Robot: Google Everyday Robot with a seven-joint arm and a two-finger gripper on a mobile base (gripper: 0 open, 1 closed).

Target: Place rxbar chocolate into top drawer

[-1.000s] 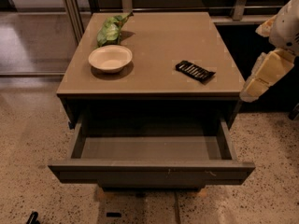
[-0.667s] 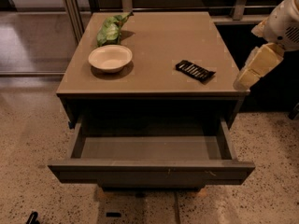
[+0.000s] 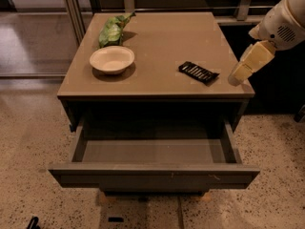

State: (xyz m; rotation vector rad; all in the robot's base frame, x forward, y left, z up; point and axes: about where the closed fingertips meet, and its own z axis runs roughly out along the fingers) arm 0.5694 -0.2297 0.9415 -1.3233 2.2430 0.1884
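The rxbar chocolate (image 3: pixel 198 72) is a small flat black bar with thin white print lines. It lies on the cabinet top (image 3: pixel 162 42), right of centre and near the front edge. The top drawer (image 3: pixel 153 172) is pulled out wide below, and its inside looks bare. My gripper (image 3: pixel 237 78) hangs from the white arm at the right, over the cabinet top's right front corner. It is a short way right of the bar and apart from it, holding nothing.
A white bowl (image 3: pixel 112 59) sits on the left of the cabinet top. A green leafy-looking bag (image 3: pixel 112 30) lies just behind it. A dark counter runs along the right side, and metal posts stand at the back. Speckled floor surrounds the cabinet.
My arm and gripper have moved left and slightly down, from beside the cabinet's right edge to over its right front corner, closer to the bar. Bar, bowl and drawer have not moved.
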